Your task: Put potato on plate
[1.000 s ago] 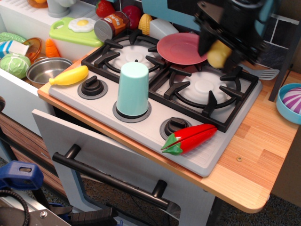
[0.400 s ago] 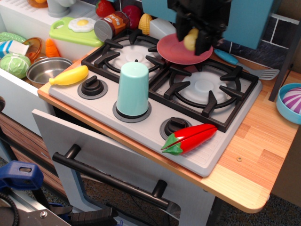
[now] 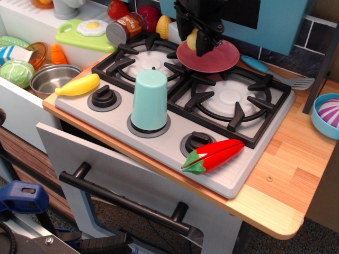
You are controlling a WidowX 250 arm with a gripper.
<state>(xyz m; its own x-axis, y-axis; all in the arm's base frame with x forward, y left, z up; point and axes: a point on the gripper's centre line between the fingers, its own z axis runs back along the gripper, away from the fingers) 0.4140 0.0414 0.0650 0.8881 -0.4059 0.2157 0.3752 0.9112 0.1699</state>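
The gripper (image 3: 197, 41), its dark fingers clenched on the pale-yellow potato (image 3: 192, 38), hangs over the left part of the red-pink plate (image 3: 220, 57), which rests on the stove grate (image 3: 159, 55) at the back of the cooktop; the potato is held low above the plate (contact cannot be judged), presumably so it can be set down without rolling off. Compared with a second earlier, the gripper has carried the potato leftward from beyond the plate's right edge to above it.
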